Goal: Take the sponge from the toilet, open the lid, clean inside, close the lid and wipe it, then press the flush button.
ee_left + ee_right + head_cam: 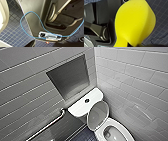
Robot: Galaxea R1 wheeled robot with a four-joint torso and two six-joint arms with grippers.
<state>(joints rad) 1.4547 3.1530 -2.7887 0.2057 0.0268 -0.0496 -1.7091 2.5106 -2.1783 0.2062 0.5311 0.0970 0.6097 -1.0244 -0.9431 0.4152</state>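
Toilet: white glossy ceramic, set in the rm corner w/ tiled walls on both sides, at the lower R of the head view. Tank: rounded rectangular, against the rear wall. Lid: white oval flap, raised and tilted back toward the tank front; whether it touches the tank cannot be told. Bowl: exposed, w/ its long axis running from the tank toward the lower R corner of the head view. Grab bar: metal, on the wall L of the tank. Sponge: bright yellow, matt, fine-pored. It is not on the toilet but in the R gripper, which is clamped on one end of it. The pinched end is squeezed narrow and the free end fans out wide and rounded, so the material is judged very compliant. The sponge's long axis runs straight out from the grip, free end leading. Flush button: small dark round fitting at approx. the centre of the tank top. Judgement: lid-open step looks done and the inside-clean step is in hand. The bowl lies fwd and to the R of the robot, so the R arm is the nearer one and it carries the tool. L gripper: state cannot be told.
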